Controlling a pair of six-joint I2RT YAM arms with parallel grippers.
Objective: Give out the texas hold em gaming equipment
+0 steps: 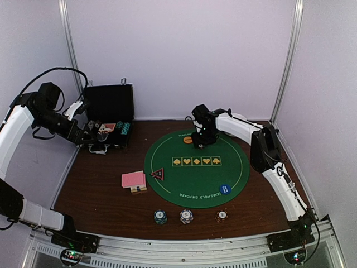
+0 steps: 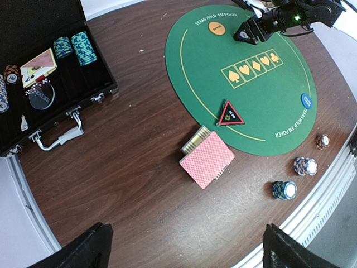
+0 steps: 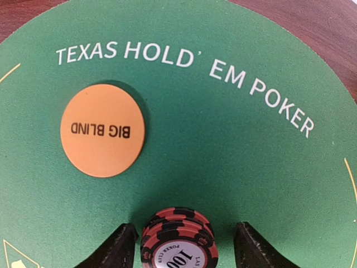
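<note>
From above, we saw the right gripper down at the far edge of the green mat, just beside the orange button; a chip showed at its fingertips there. The left gripper hung by the black case. The left wrist view showed its fingers wide apart, with the pink cards lying just off the mat's edge. In the right wrist view a red-black chip stack stood on the mat between the parted right fingers, touching neither, its top face partly cut off.

Lanes and blockers
Bare wood lies open between black case upper left and card deck centre-left; three chip stacks line the bottom edge; orange disc by mat top rim.
</note>
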